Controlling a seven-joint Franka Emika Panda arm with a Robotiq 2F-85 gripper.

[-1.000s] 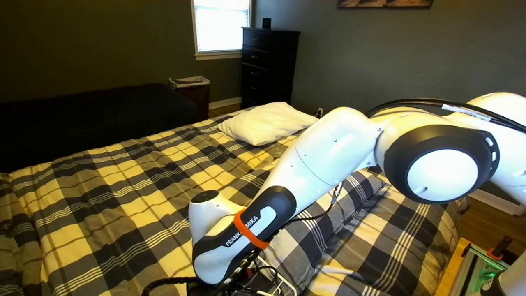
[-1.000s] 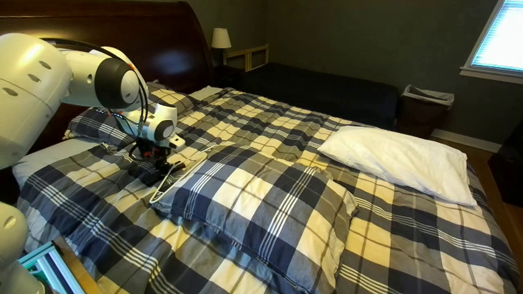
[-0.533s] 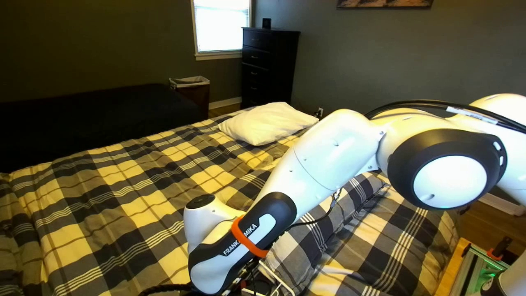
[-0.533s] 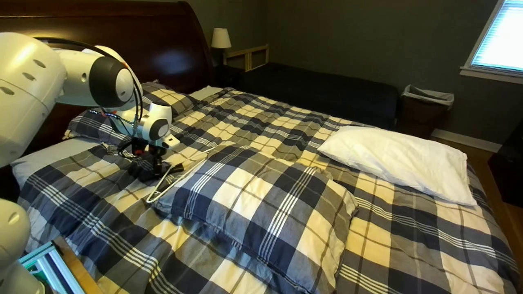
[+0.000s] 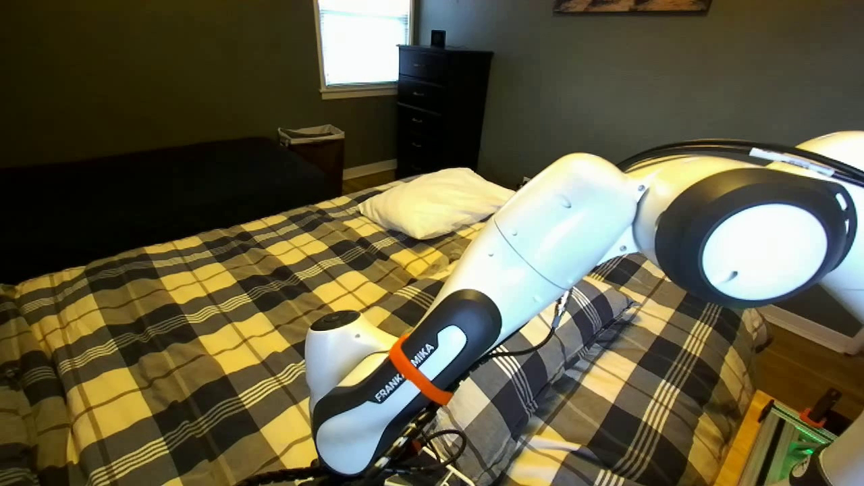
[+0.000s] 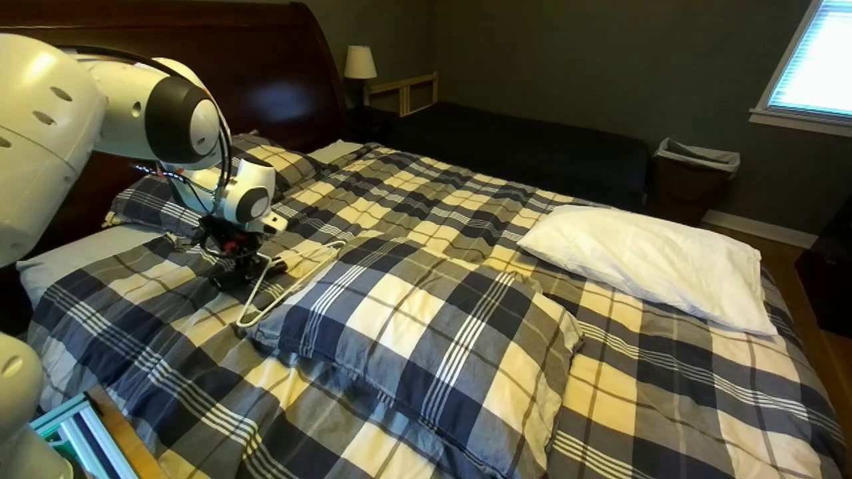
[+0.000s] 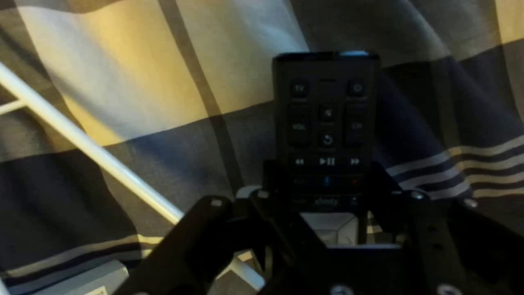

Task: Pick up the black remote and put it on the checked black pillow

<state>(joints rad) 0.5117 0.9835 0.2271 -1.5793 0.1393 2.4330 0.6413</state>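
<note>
1. Grip check first: my jaws are clamped on the black Xfinity remote point(image 7: 326, 119), gripper point(image 7: 325, 182) squeezing both long sides around the mic-button row. The TV/power end pokes out ahead.
2. Where it's at: just off the edge of the checked black pillow point(image 6: 426, 319) that faces the headboard point(image 6: 266, 60), so not delivered yet. Can't tell if it's fully off the bed point(image 6: 452, 199).
3. Biggest gotcha imo: the white clothes hanger point(image 7: 102, 157). It runs along that same pillow edge, right next to me, and I can't tell if it's snagged. I'd go straight up first and watch whether it comes too; if so, dip and back out before going sideways.
4. That poking-out end leads, so I'd clear the puffy edge easily, aim mid-pillow rather than a corner, keep it level, and let go only once the cloth takes the weight. Plastic on a soft slope might slide.
5. Pose: my arm point(image 5: 567, 216) comes in over the bed's edge, elbow high, forearm slanting down to a low wrist. I'd leave that wrist angle alone on the way over so the remote doesn't twist.
</note>
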